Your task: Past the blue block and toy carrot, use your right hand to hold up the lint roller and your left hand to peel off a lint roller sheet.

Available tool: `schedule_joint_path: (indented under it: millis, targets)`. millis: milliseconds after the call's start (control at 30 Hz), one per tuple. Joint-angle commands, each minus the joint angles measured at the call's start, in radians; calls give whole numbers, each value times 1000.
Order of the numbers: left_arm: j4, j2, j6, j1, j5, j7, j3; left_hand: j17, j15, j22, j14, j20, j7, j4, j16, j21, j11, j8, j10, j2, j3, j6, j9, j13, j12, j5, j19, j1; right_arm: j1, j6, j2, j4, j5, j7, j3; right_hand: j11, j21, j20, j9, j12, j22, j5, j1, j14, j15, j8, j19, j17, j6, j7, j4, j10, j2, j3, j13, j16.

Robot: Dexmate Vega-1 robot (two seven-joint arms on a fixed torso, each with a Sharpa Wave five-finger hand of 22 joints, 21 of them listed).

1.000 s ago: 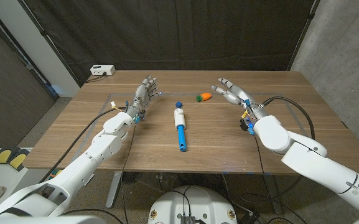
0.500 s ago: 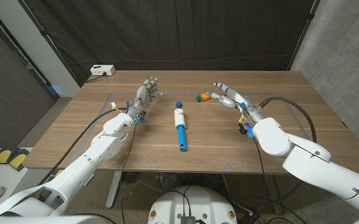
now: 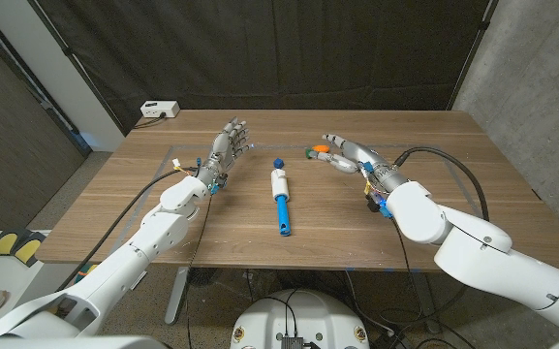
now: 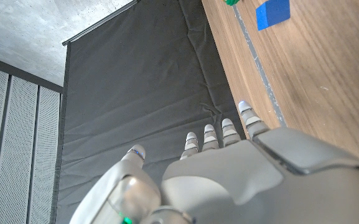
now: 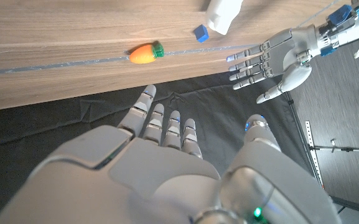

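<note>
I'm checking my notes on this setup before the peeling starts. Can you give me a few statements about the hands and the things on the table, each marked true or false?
1. The lint roller lies on the table, held by neither hand. True.
2. The right hand grips the toy carrot. False: its fingers are spread and hold nothing.
3. The left hand is open. True.
4. The blue block sits on top of the roller. False: it rests on the table just beyond the roller's white end.

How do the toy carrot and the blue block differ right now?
The toy carrot is orange with a green end, long, and lies on its side; the blue block is plain blue, boxy and smaller. In the head view the right hand partly hides the carrot, while the block sits uncovered. Both rest untouched on the table.
</note>
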Motion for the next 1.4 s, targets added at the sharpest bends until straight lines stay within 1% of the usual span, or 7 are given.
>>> schedule_joint_path:
  millis: [33,267,467,633,900,1200,1400]
  targets:
    - [-21,9,-9,14,3,9,-6,4,-6,2,-3,-6,-3,-1,-3,0,1,-1,1,34,-3,3,3,6,-2,7,4,-3,98,-120,10,-40,-108,82,-131,0,17,-8,6,11,4,2,-3,37,-10,8,44,2,33,5,-4,35,-30,-10,6,14]
    - [-23,11,-15,19,0,6,-9,3,-8,2,-3,-7,-4,-1,-3,-1,1,-1,1,35,-4,4,3,6,-3,8,5,-2,150,-189,33,-58,-194,130,-214,0,22,-11,6,16,4,4,-6,63,-16,15,67,3,62,12,-4,62,-45,-20,6,18]
    - [-23,11,-24,25,-1,5,-12,3,-7,2,-3,-6,-3,-1,-4,-2,2,-2,2,35,-4,4,3,6,-4,8,6,-2,200,-250,51,-66,-285,180,-291,3,29,-16,7,26,4,12,3,102,-33,21,104,2,99,20,-8,110,-62,-28,7,23]
    - [-27,13,-30,33,-3,7,-15,3,-7,2,-2,-6,-3,-1,-4,-2,1,-2,2,35,-5,4,3,6,-4,8,6,-2,251,-305,71,-68,-391,241,-374,2,32,-19,8,31,5,17,10,133,-36,24,125,2,123,24,-9,137,-69,-32,8,29]
    - [-27,10,-41,39,-4,6,-17,3,-8,2,-2,-6,-3,-1,-4,-4,-1,-2,3,36,-5,5,3,6,-5,8,7,-1,279,-317,105,-43,-473,302,-419,3,35,-15,9,33,7,22,18,160,-43,29,144,4,148,26,-9,157,-77,-36,10,33]
    - [-29,10,-49,41,-1,7,-18,3,-9,2,0,-6,-1,-1,-4,-5,-1,-2,4,36,-6,5,3,6,-5,9,7,-1,307,-340,150,-5,-610,383,-481,8,30,-9,10,47,9,32,18,214,-52,44,147,10,211,22,-3,216,-89,-46,15,45]
    - [-29,9,-50,43,-3,7,-19,3,-8,2,0,-6,-1,-1,-4,-6,-1,-2,5,36,-7,5,3,6,-5,9,8,-1,301,-319,178,21,-672,432,-485,9,33,-10,11,59,10,40,24,256,-55,53,167,14,252,18,-1,261,-93,-49,18,56]
